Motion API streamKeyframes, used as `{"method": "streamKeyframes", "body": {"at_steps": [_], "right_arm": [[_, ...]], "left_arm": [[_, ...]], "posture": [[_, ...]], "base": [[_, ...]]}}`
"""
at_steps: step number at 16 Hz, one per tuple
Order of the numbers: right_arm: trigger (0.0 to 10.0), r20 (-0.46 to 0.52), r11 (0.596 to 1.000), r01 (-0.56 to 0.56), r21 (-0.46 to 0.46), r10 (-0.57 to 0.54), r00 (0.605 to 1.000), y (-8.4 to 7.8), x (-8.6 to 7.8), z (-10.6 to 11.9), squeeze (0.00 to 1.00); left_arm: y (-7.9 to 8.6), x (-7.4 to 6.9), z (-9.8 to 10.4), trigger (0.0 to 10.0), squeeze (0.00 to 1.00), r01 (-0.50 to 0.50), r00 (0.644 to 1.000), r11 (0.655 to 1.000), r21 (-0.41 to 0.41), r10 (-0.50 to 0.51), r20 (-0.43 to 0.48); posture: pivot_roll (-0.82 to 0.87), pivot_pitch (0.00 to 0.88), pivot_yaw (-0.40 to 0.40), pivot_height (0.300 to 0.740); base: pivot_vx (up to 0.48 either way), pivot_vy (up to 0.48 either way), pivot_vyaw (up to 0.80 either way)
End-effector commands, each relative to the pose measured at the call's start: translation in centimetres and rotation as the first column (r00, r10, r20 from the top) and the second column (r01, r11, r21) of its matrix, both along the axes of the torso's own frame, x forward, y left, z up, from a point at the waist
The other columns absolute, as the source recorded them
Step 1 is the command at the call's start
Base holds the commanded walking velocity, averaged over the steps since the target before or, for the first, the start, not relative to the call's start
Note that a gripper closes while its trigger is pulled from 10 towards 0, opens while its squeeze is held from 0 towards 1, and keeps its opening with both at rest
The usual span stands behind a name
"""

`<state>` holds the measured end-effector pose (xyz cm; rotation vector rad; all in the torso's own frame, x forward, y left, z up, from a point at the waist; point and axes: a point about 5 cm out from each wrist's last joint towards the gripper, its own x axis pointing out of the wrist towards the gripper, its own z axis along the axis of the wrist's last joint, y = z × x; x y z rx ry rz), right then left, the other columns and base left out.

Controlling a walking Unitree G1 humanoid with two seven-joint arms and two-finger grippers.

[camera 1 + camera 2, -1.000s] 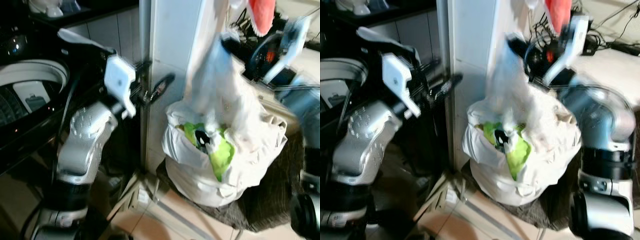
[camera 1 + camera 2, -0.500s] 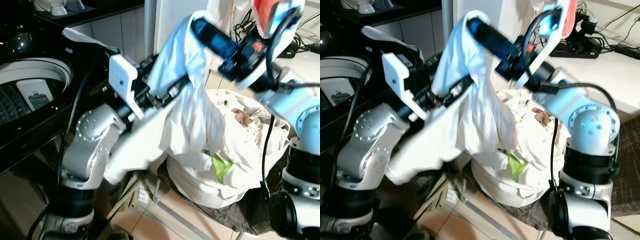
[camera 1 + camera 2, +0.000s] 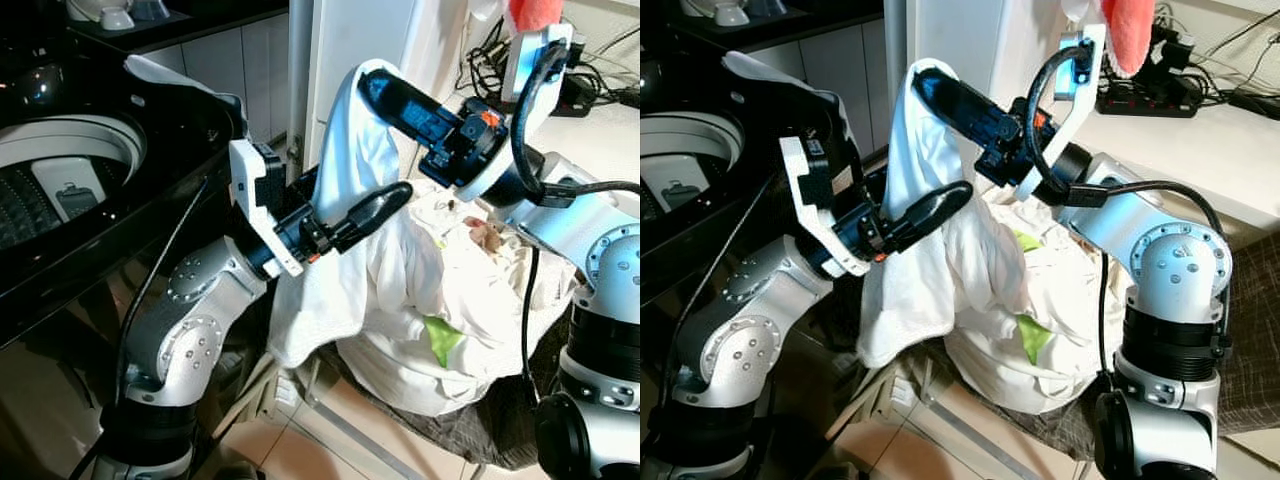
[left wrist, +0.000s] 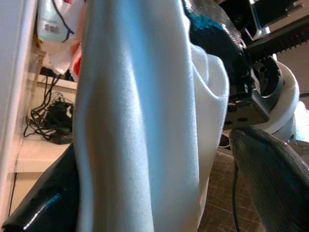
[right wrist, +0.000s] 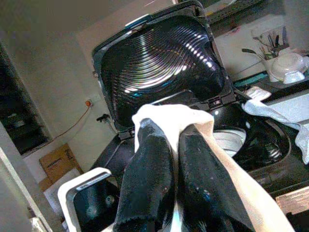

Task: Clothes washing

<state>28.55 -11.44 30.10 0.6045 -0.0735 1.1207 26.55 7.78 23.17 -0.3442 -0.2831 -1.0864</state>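
White garment (image 3: 350, 200) hangs pinched at its top fold between the closed fingers of my right gripper (image 3: 372, 88), raised clear above the laundry bag (image 3: 470, 340). My left gripper (image 3: 385, 205) reaches in just below; the cloth drapes between its two fingers (image 4: 270, 179), which stand apart with nothing clamped.

I judge this to be the carry step: one piece lifted out, not yet delivered. Next I must swing it across to the washing machine (image 3: 60, 190) on my left and let go above the drum opening (image 5: 246, 140), keeping the trailing cloth off the machine's front edge.

The white bag is full of crumpled laundry, with a green item (image 3: 440, 335) showing low in the pile. The washer's lid (image 5: 159, 67) stands open; I cannot tell what lies in the drum.
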Motion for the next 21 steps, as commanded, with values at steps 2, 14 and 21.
{"method": "streamKeyframes", "body": {"at_steps": [2,14,21], "right_arm": [[0.0,0.019,1.0,-0.01,-0.004,0.01,1.0,0.2,-0.5,0.6,0.0],[0.0,0.0,0.999,-0.007,-0.032,0.007,1.0,0.5,-1.0,-0.1,0.0],[0.0,-0.007,0.999,0.003,-0.046,-0.003,1.0,0.6,-0.9,-0.3,0.0]], "left_arm": [[-0.3,0.3,-0.5,8.4,0.0,-0.031,0.999,0.996,0.079,0.03,0.016],[0.9,1.6,-0.7,0.0,0.0,-0.185,0.982,0.975,0.124,0.187,0.001],[1.1,1.6,-0.7,0.0,0.0,-0.188,0.982,0.973,0.133,0.19,0.0]], "posture": [[0.03,0.0,-0.067,0.74],[0.04,0.0,-0.068,0.74],[0.04,0.0,-0.068,0.74]], "base": [[0.0,0.0,0.0],[0.0,0.0,0.0],[0.0,0.0,0.0]]}}
